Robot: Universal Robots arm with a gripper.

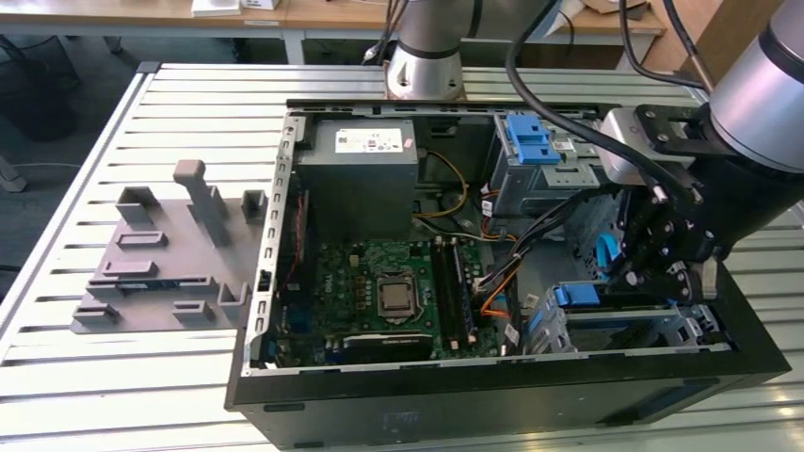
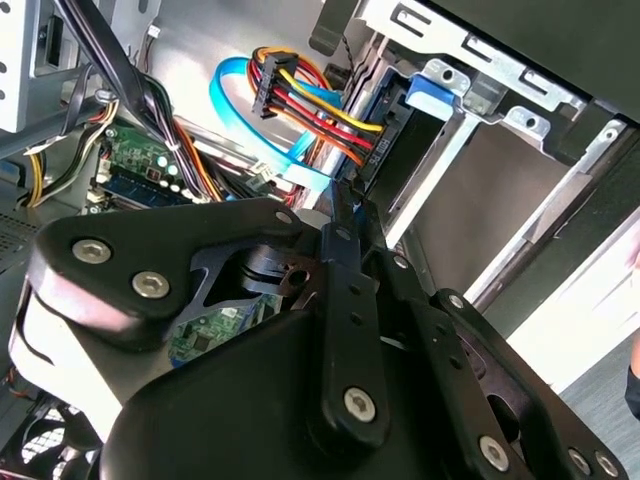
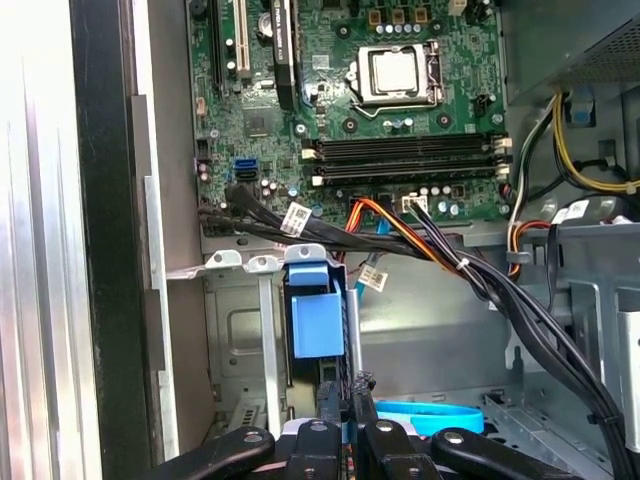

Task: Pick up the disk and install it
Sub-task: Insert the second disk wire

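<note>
Grey metal slats make up the table (image 1: 138, 367), and an open computer case (image 1: 377, 414) lies flat on it, so the arm can reach in from above. Inside, the gripper (image 3: 350, 400) looks pinched tight on the thin edge of the disk (image 3: 318, 325), which stands on edge, partly slid into its metal bay (image 3: 235, 340). Orange and black wires (image 3: 400, 232) run close by, and the green board (image 1: 390, 292) sits farther off.
</note>
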